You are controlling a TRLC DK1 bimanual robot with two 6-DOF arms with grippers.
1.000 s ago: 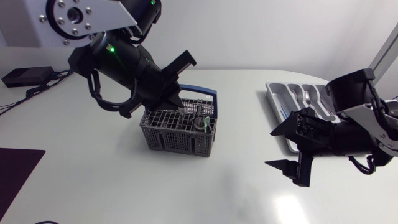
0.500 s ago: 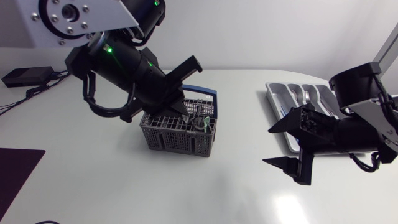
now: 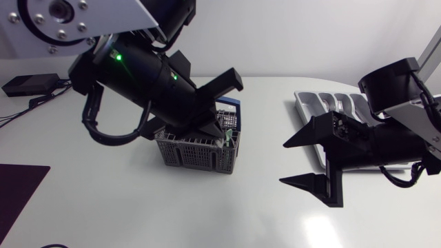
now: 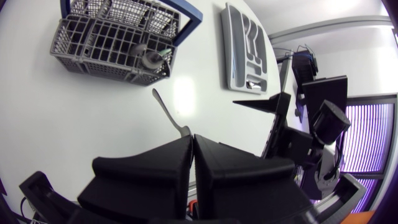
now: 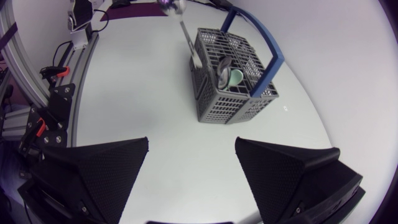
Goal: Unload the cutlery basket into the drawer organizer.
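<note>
The grey cutlery basket [image 3: 196, 155] with its blue handle stands mid-table, also in the left wrist view [image 4: 106, 50] and the right wrist view [image 5: 224, 93]. It holds a green-handled piece [image 3: 226, 138] and some silver pieces. My left arm [image 3: 151, 76] hangs over it. My left gripper [image 4: 193, 138] is shut on a silver piece of cutlery [image 4: 168, 112], which hangs clear above the basket's edge [image 5: 188, 40]. The grey drawer organizer [image 3: 310, 103] lies at the right with several pieces in it. My right gripper [image 3: 284, 163] is open and holds nothing, between basket and organizer.
A black box with cables [image 3: 27, 84] sits at the far left edge. A dark mat [image 3: 17, 193] lies at the near left corner. Bare white table [image 3: 227, 207] stretches in front of the basket.
My left arm has shifted right above the basket, its gripper staying shut. My right gripper has moved a little left, toward the middle of the table, still open.
</note>
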